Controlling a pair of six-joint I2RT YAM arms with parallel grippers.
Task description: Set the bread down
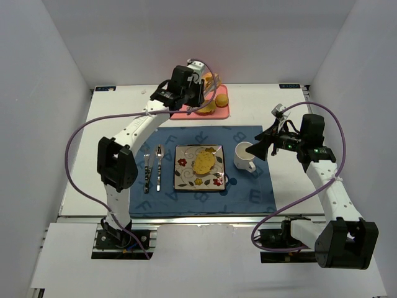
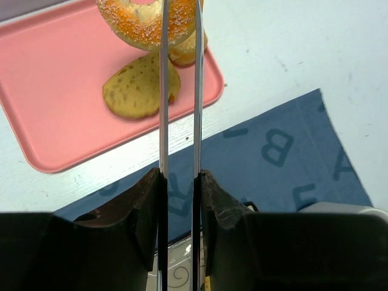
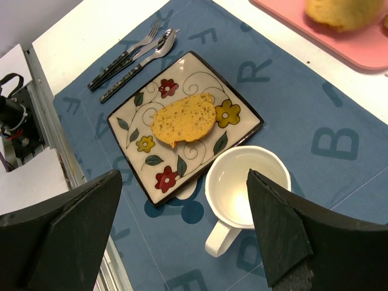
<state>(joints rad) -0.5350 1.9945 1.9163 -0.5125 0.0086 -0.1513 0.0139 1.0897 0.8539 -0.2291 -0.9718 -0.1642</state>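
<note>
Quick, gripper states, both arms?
Left gripper: nearly closed, narrow gap, metal tongs held.
Right gripper: open, empty, by the white ceramic mug.

Bread slice point(image 1: 204, 162) on floral plate point(image 1: 183, 180), blue mat point(image 1: 251, 194); mug point(image 1: 244, 156) right; left end effector point(image 1: 201, 98) over pink tray point(image 1: 224, 115).

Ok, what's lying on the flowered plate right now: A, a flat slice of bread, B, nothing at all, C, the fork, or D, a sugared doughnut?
A: the right wrist view shows a flat, herb-flecked bread slice lying on the flowered plate.
</note>
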